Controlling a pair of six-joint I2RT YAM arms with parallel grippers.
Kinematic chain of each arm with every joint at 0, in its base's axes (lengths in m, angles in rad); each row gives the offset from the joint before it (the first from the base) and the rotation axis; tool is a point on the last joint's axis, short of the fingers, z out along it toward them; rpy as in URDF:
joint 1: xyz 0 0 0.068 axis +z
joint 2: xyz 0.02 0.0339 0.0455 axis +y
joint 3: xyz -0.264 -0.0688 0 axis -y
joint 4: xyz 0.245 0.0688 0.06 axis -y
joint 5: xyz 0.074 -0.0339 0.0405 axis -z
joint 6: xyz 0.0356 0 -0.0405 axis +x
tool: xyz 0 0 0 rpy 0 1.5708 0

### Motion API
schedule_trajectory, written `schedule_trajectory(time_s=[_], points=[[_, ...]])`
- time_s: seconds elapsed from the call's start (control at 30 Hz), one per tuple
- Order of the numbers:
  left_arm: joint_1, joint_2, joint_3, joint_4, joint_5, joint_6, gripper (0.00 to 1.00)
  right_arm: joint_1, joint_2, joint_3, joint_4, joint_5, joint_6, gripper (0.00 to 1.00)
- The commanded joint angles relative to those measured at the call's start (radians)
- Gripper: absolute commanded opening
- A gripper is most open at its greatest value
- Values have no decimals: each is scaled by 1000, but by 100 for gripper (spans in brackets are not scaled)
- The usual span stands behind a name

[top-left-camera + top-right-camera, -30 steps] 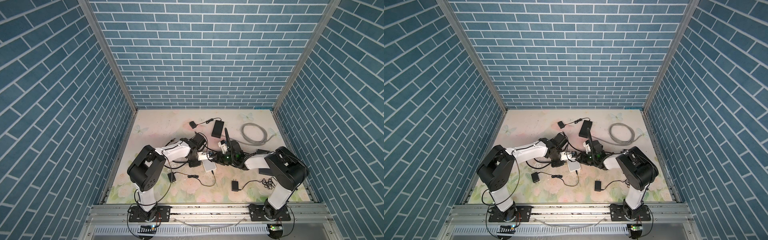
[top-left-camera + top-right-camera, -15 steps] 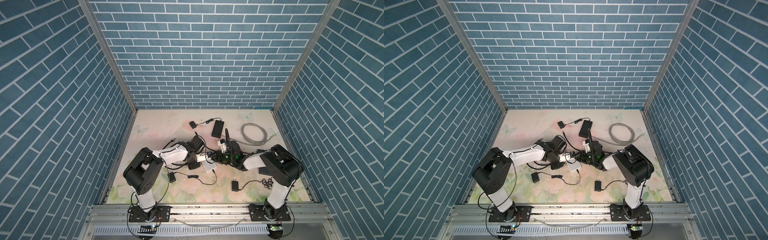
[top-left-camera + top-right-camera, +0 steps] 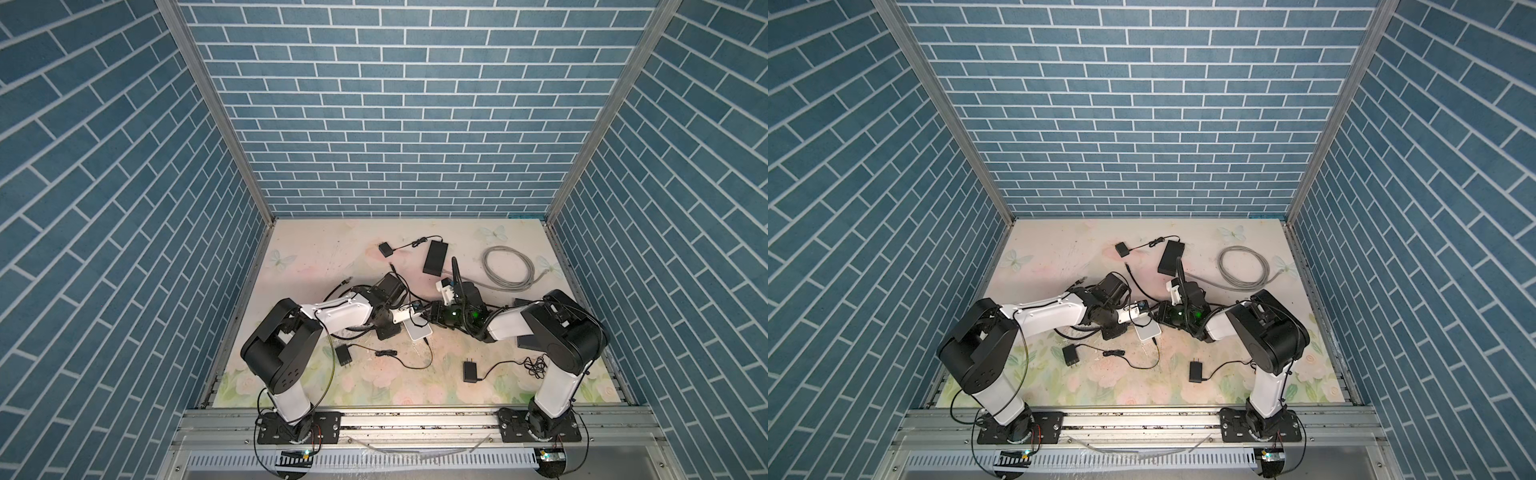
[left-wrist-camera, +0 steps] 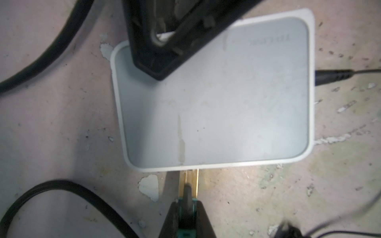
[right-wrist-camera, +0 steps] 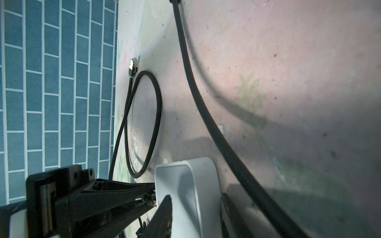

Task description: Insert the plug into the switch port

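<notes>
The left hand (image 4: 187, 204) clenches the plug (image 4: 188, 178), its gold tip against the white switch (image 4: 216, 92) in the middle of the counter (image 3: 332, 257). The right hand (image 5: 195, 196) straddles it; whether it grips, I cannot tell.

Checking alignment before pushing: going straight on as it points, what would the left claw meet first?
The white switch; the plug in the left claw seems to touch its edge, depth unclear.

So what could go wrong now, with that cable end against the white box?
The plug in the left end effector shows much of its gold body outside the switch; pushed crooked, it may jam. The right end effector straddles the switch, but if its hold is loose, it could slide away. The black cable nearby might snag.
</notes>
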Motion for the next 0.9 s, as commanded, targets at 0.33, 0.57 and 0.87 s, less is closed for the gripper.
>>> schedule_trajectory(time_s=[0.33, 0.57, 0.87], points=[[-8, -37, 28, 171, 57, 0, 4, 42, -19, -20, 19, -135, 34, 39], [-24, -8, 52, 121, 50, 46, 4, 42, -15, -16, 25, -134, 24, 38], [-31, 28, 103, 79, 71, 99, 3, 45, -31, 3, 15, -138, -24, 37]])
